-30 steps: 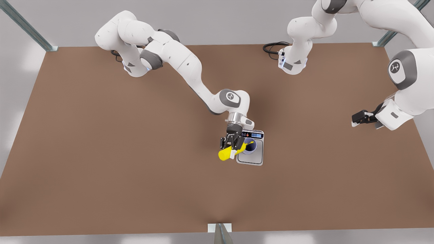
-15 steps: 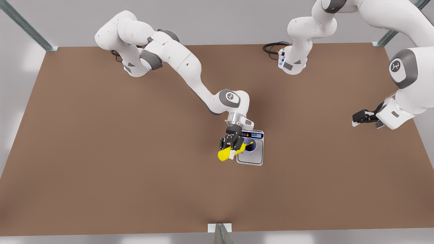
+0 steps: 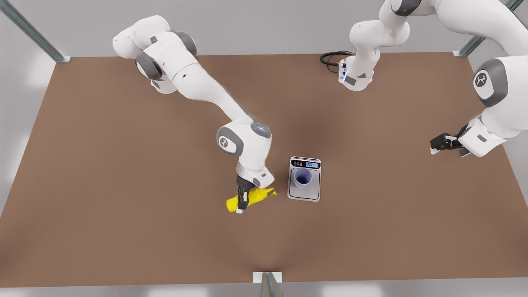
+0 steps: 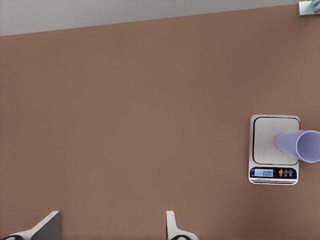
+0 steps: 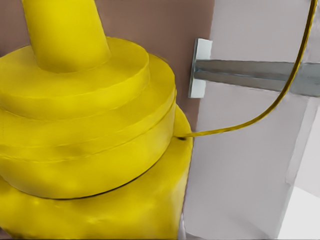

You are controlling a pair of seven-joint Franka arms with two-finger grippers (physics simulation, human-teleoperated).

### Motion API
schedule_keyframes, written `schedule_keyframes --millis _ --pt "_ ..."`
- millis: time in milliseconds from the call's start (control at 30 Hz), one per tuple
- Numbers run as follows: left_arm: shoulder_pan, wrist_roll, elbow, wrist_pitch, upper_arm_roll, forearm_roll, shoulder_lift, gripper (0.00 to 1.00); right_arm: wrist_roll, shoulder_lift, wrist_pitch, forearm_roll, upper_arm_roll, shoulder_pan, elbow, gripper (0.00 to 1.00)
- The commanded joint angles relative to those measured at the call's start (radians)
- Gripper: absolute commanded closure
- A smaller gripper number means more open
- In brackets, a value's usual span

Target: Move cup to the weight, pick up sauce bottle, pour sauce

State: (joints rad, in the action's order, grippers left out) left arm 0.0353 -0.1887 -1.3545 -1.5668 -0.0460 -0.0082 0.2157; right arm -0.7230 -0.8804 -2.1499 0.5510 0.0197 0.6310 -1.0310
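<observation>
1. Sauce bottle [image 3: 250,199] is held tipped over in the air above the brown worktop [image 3: 123,185], not touching it. Its nozzle points toward the weight [image 3: 305,179], just beside it on the front view's left. Half a second ago the nozzle hung over the cup; now the bottle is clear of the scale.
2. Right hand [image 3: 242,202] is clamped across the bottle's middle, hiding part of the body. In the right wrist view the yellow shoulder and nozzle [image 5: 75,100] sit so close that the base is cut off.
3. Left hand [image 3: 438,145] waits well off at the front view's right, its arm partly cut by the picture's edge. In the left wrist view its two fingertips [image 4: 172,227] stand spread apart with nothing between them.
4. Weight's display strip faces the far side of the worktop.
5. Cup [image 3: 302,177] stands upright on the steel plate, uncovered now that the bottle has gone; its inside is too dark to read.
</observation>
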Motion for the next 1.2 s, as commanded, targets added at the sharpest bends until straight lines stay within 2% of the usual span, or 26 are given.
schedule_keyframes --millis 0,67,300,333,433,500,533,667,1167 --pt "0.0 0.0 0.0 0.001 0.0 0.001 0.001 0.0 -0.036 0.006 -0.018 -0.037 0.0 -0.017 -0.012 0.45" --pt "0.0 0.0 0.0 -0.004 0.0 0.001 0.002 0.0 -0.233 0.012 -0.041 -0.281 0.0 -0.103 -0.037 0.45" --pt "0.0 -0.002 0.0 -0.003 0.0 0.002 -0.003 0.0 -0.743 0.061 -0.068 -0.879 0.0 -0.297 -0.204 0.45" --pt "0.0 -0.002 0.0 -0.003 0.0 0.002 -0.003 0.0 -0.884 0.054 -0.068 -1.026 -0.001 -0.321 -0.221 0.45" --pt "0.0 -0.002 0.0 0.002 0.0 0.002 -0.006 0.0 -1.237 0.052 -0.048 -1.29 -0.004 -0.381 -0.276 0.45" --pt "-0.002 -0.002 0.0 0.005 0.0 0.004 -0.006 0.0 -1.32 0.041 0.037 -1.318 -0.103 -0.505 -0.282 0.45" --pt "0.0 -0.002 0.0 0.005 0.0 0.004 -0.006 0.0 -1.409 0.034 0.076 -1.395 -0.106 -0.527 -0.307 0.45" --pt "-0.002 -0.002 0.0 0.016 0.002 0.002 -0.007 0.0 -1.437 0.026 0.179 -1.502 -0.106 -0.56 -0.376 0.45" --pt "-0.002 0.008 0.002 0.03 0.026 0.001 -0.012 0.0 -1.423 -0.011 0.127 -1.507 -0.103 -0.556 -0.388 0.44"
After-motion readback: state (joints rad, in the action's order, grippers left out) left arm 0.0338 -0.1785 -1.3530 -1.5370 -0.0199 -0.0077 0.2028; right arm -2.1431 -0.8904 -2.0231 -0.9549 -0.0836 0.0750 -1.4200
